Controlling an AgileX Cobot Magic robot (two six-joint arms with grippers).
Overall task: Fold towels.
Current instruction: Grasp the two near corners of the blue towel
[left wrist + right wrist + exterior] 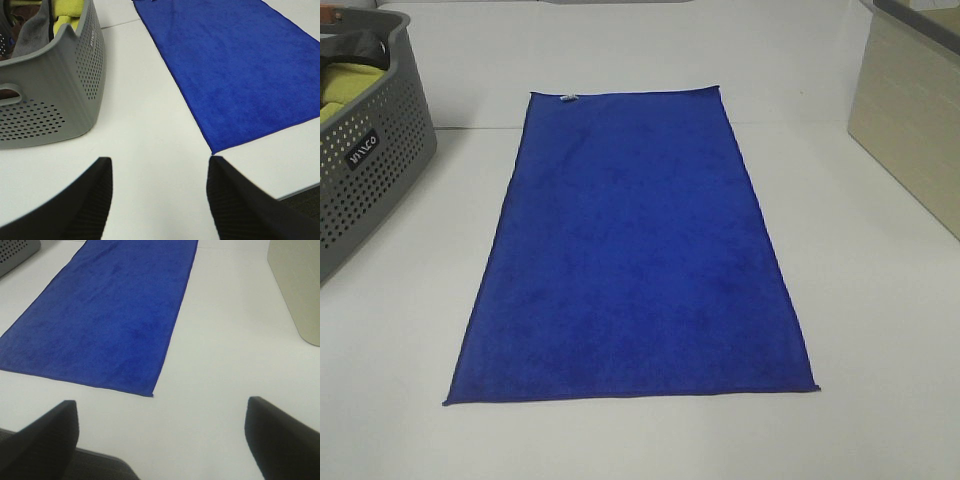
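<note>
From the high camera, the towel (632,255) lies spread flat and unfolded in the middle of the white table (880,330), its long side running away from the camera. A small white tag (568,97) sits on the far edge near the far-left corner. A grey perforated basket (370,170) stands at the left, apart from the towel, with a yellow-green cloth (345,85) inside. A beige box (910,110) stands at the right, also apart from the towel.

In the left wrist view, the left gripper (160,200) hangs over bare table with its two black fingers (95,200) partly open and nothing between them. The towel (240,65) lies ahead and to one side. Its near corner lies just ahead of one fingertip, and whether they touch I cannot tell. The basket (65,90) stands ahead on the other side, the cloth (67,12) showing above its rim.

In the right wrist view, the right gripper (162,435) is spread wide and also empty, over bare table at its near edge. The towel (115,315) lies ahead, its near corner a little beyond the gap between the fingers (280,440) and clear of both. The box (295,290) stands further off.
</note>
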